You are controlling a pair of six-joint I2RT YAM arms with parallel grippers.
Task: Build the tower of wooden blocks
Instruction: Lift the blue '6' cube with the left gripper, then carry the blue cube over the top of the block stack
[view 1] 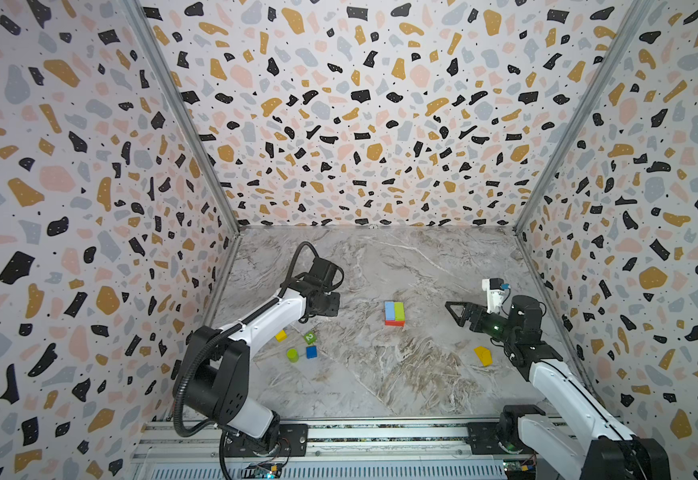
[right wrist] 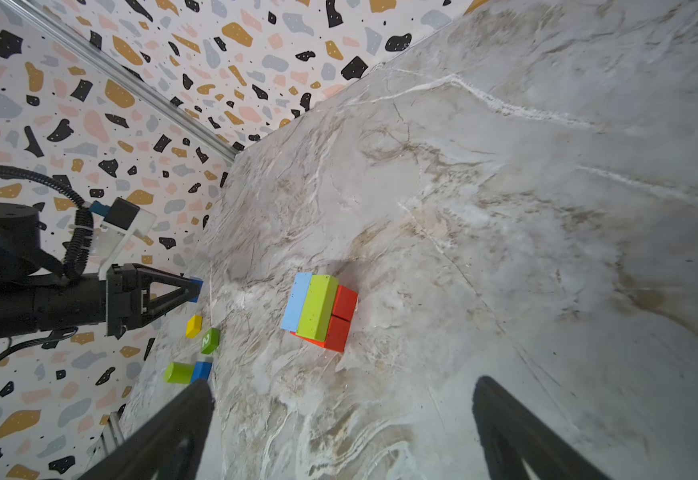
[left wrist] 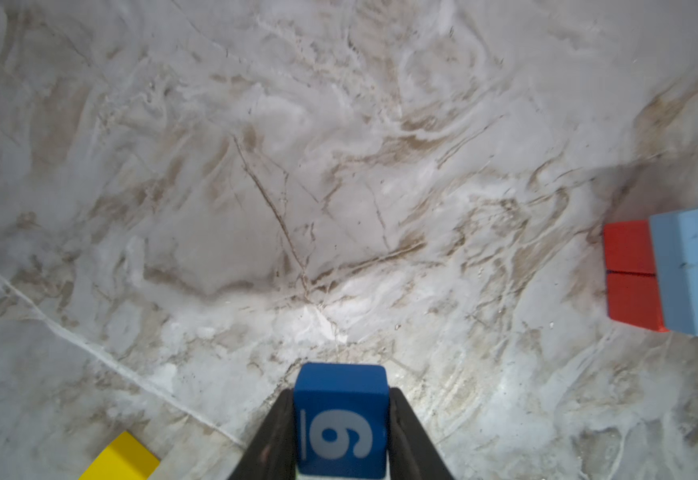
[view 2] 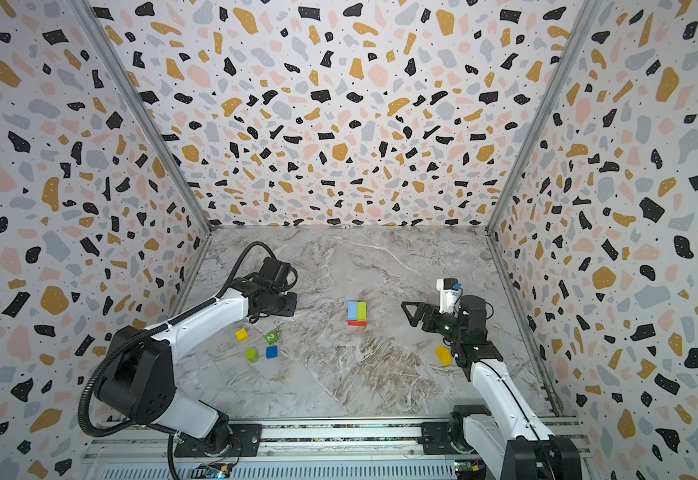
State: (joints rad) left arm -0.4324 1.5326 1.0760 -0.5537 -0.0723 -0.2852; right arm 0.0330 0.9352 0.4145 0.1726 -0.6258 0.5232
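Left jaws are clamped tight on a blue cube marked 6 [left wrist: 341,419], with bare tabletop [view 1: 380,382] open ahead of them. Right jaws gape wide and hold nothing. Between the two sets of jaws, well apart from both and with room all round, sits the tower [view 1: 394,312]: two red slabs [right wrist: 345,302] side by side, with one pale-blue bar [view 1: 389,311] and one lime bar [view 1: 399,311] on top. Behind the left jaws lie four loose pieces: yellow cube [view 1: 281,335], green cube marked 2 [view 1: 310,337], lime cylinder [view 1: 292,354] and blue cube [view 1: 311,352]. One yellow wedge [view 1: 482,355] lies behind the right jaws.

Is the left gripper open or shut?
Shut: the left gripper clamps the blue cube between its fingers.
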